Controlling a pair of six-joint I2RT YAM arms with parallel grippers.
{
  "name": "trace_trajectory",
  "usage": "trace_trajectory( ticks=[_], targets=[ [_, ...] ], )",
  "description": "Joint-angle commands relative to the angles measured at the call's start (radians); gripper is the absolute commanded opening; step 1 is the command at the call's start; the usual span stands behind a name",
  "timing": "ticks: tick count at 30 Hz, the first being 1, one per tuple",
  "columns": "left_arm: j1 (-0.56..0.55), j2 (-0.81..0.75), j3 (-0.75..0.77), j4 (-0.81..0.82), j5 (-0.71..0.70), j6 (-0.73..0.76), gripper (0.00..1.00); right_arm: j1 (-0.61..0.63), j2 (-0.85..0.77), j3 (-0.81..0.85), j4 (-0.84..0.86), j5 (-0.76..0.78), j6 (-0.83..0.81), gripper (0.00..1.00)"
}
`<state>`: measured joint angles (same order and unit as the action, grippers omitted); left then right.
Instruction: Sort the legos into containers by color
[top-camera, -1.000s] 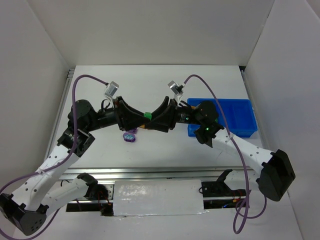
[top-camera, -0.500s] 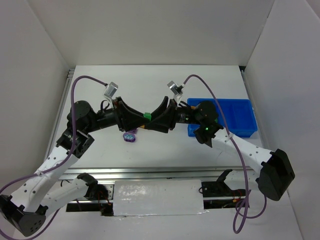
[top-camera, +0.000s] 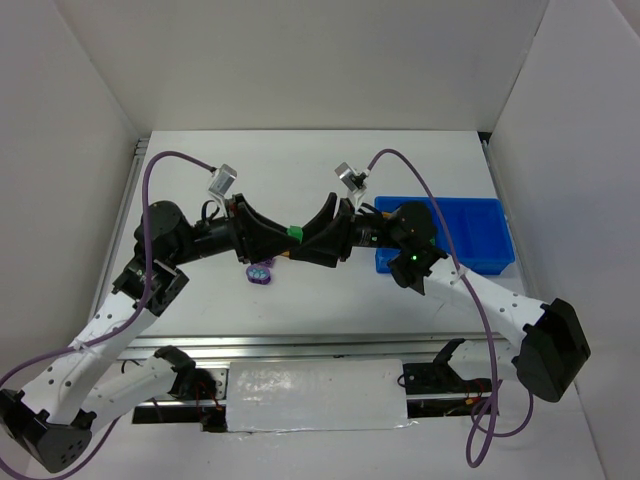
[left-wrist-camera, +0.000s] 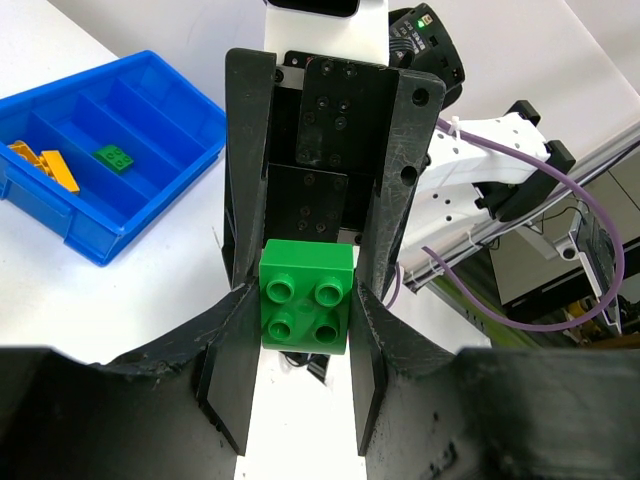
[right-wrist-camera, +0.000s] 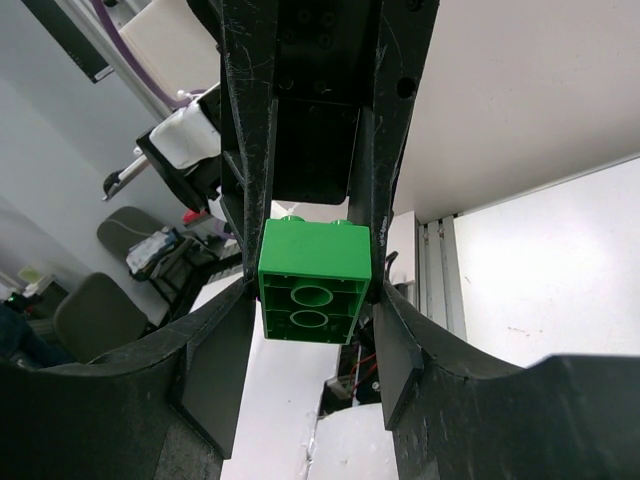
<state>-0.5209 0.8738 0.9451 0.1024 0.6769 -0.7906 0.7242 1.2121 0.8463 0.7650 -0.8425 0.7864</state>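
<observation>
A green lego (top-camera: 295, 233) hangs in the air between my two grippers, which meet tip to tip over the middle of the table. My left gripper (top-camera: 287, 234) has its fingertips against the lego's sides in the left wrist view (left-wrist-camera: 305, 300), with the studs facing that camera. My right gripper (top-camera: 304, 237) also has its fingertips against the lego's sides in the right wrist view (right-wrist-camera: 315, 290), where the hollow underside shows. The blue tray (top-camera: 470, 240) lies at the right. In the left wrist view the tray (left-wrist-camera: 150, 190) holds a green lego (left-wrist-camera: 117, 157) and orange and yellow legos (left-wrist-camera: 45, 165) in separate compartments.
A purple lego (top-camera: 260, 272) lies on the table below the left gripper. White walls close in the table on the left, back and right. The right arm's wrist (top-camera: 412, 235) hangs over the tray's left end.
</observation>
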Motion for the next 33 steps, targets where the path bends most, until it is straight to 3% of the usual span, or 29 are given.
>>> trace_trajectory(
  ticks=[1,6,8,11,16,21,23,28,33],
  targets=[
    [-0.002,-0.009,0.049,0.079,-0.005,-0.030,0.00,0.020,-0.013,0.005,0.039,-0.046,-0.033,0.26],
    [-0.002,-0.016,0.049,0.069,-0.008,-0.022,0.00,0.020,-0.006,-0.001,0.080,-0.050,-0.007,0.50],
    [-0.004,-0.019,0.049,0.066,-0.014,-0.019,0.00,0.018,-0.005,-0.001,0.082,-0.046,-0.004,0.66],
    [-0.002,-0.021,0.049,0.063,-0.014,-0.015,0.00,0.020,-0.005,-0.003,0.086,-0.049,-0.003,0.63],
    [-0.002,-0.021,0.043,0.072,-0.011,-0.019,0.00,0.018,-0.008,-0.006,0.088,-0.047,0.001,0.71],
    [-0.002,-0.024,0.040,0.079,0.003,-0.022,0.00,0.017,-0.014,0.000,0.076,-0.036,-0.007,0.49],
    [-0.002,-0.025,0.037,0.079,0.001,-0.021,0.00,0.017,-0.014,-0.001,0.082,-0.033,-0.004,0.49],
    [-0.002,-0.029,0.026,0.091,0.016,-0.029,0.00,0.018,-0.006,0.013,0.066,-0.010,-0.003,0.61],
    [-0.002,-0.029,0.020,0.086,0.019,-0.025,0.00,0.018,-0.005,0.025,0.066,-0.001,-0.003,0.62]
  ],
)
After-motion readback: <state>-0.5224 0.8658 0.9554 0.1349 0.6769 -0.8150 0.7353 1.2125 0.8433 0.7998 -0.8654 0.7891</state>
